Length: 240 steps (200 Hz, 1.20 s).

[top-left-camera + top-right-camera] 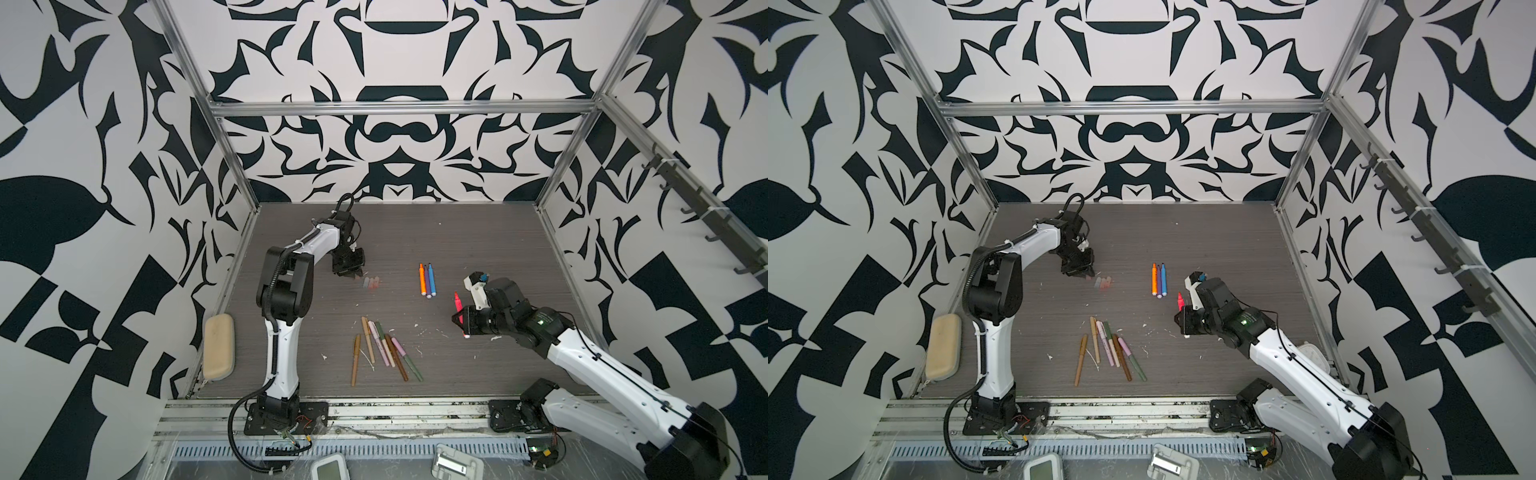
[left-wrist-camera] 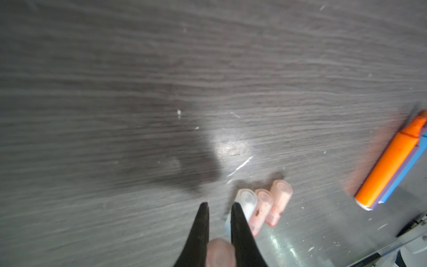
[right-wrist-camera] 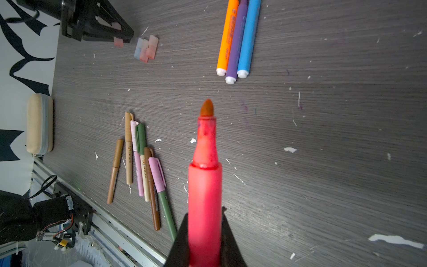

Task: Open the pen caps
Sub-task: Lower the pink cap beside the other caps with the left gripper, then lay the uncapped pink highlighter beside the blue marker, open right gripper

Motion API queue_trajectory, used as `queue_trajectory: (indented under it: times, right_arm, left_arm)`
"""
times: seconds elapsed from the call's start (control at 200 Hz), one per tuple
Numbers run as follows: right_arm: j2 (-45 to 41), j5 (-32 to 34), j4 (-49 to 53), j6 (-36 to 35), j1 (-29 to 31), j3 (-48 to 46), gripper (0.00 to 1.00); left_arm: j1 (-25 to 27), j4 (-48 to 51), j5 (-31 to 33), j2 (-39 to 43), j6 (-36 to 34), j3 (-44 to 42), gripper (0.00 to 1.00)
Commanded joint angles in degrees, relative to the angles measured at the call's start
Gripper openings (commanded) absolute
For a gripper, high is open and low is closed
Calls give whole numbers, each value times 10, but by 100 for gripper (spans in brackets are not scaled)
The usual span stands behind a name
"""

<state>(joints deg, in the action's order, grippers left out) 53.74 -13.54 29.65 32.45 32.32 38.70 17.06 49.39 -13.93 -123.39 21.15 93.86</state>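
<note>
While the right pincer (image 3: 204, 215) clamps an uncapped red marker (image 3: 204, 180) above the counter (image 1: 478, 232), the left pincer (image 2: 220, 204) grips a translucent pink cap (image 2: 219, 254) just beside three loose caps (image 2: 263, 203). The cap looks best lowered nearly to the surface alongside that row before release, lest it roll. Nearby, orange, purple and blue markers (image 3: 238, 39) lie uncapped, and a cluster of slim pens (image 3: 128, 148) awaits, caps on.
</note>
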Motion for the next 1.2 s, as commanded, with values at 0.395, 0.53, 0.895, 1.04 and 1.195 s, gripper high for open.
queue_trajectory:
  times: [0.395,0.53,0.895,1.04,1.195]
  right_arm:
    - [20,-17,-20,-9,-4,4,0]
    - [22,-19,-21,-8,-3,5,0]
    - [59,-25,-10,-18,-6,28,0]
    - [66,-27,-8,-18,-7,38,0]
    - [65,-29,-8,-13,-7,39,0]
  left_arm:
    - [1,-18,-23,6,18,-41,32]
    - [1,-17,-22,8,17,-40,33]
    - [1,-17,-33,36,20,-40,37]
    - [1,-16,-30,40,18,-43,37]
    - [1,-25,-44,44,24,-51,38]
